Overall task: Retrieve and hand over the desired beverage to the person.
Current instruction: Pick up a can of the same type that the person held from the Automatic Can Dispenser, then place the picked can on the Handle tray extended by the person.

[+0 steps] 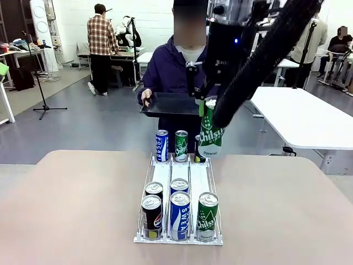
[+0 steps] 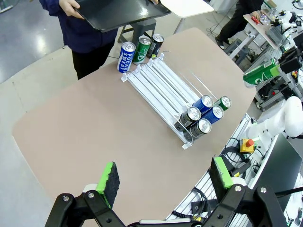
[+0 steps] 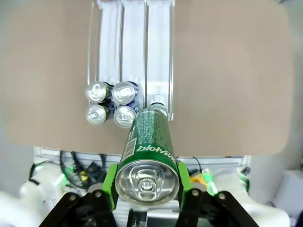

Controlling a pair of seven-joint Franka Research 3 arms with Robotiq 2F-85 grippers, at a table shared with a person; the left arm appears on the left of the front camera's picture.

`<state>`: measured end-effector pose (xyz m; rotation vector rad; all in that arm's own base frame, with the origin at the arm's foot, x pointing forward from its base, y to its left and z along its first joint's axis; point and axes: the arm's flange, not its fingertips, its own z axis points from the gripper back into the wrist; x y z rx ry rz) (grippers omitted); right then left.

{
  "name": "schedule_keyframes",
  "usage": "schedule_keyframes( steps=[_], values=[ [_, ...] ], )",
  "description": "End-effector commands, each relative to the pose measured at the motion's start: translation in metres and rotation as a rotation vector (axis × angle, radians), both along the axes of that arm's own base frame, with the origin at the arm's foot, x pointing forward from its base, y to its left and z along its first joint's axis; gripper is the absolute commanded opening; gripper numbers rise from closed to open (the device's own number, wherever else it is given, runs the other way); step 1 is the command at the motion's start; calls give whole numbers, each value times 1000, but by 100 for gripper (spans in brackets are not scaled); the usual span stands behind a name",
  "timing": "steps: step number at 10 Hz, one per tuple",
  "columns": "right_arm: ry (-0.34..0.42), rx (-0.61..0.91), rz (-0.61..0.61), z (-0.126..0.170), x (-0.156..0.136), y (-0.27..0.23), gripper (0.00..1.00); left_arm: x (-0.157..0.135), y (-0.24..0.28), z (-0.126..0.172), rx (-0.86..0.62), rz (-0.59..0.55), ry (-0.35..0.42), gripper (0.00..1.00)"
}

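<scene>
Can [image 1: 211, 132], green, near upright, long axis vertical, aloft above near end of rack [image 1: 162, 172], clamped near top by right gripper [image 3: 147, 182]. Tray [image 1: 165, 105] held by person [image 1: 165, 69] lies beyond, toward robot's left. Likely next: carry forward onto it. Left gripper [image 2: 165, 177] spread, empty, well back.

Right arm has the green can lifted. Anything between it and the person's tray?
Nothing visible. The green can, in the right gripper, hangs over the rack's near end; the tray is held beyond the far edge; racked cans stand lower.
</scene>
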<state>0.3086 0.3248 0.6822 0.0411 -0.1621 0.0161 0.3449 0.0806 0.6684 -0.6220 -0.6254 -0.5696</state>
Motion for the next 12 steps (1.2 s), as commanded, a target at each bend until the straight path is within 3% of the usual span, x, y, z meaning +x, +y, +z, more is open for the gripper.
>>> schedule_keyframes(
  steps=[1,2,3,12],
  values=[
    [13,-17,-21,20,15,9,0,0,2,1,-14,-22,-16,100],
    [13,-9,-11,25,20,7,0,0,2,1,-14,-22,-16,100],
    [12,0,2,6,9,1,0,0,2,1,-14,-22,-16,100],
    [12,0,2,6,9,1,0,0,2,1,-14,-22,-16,100]
  ],
)
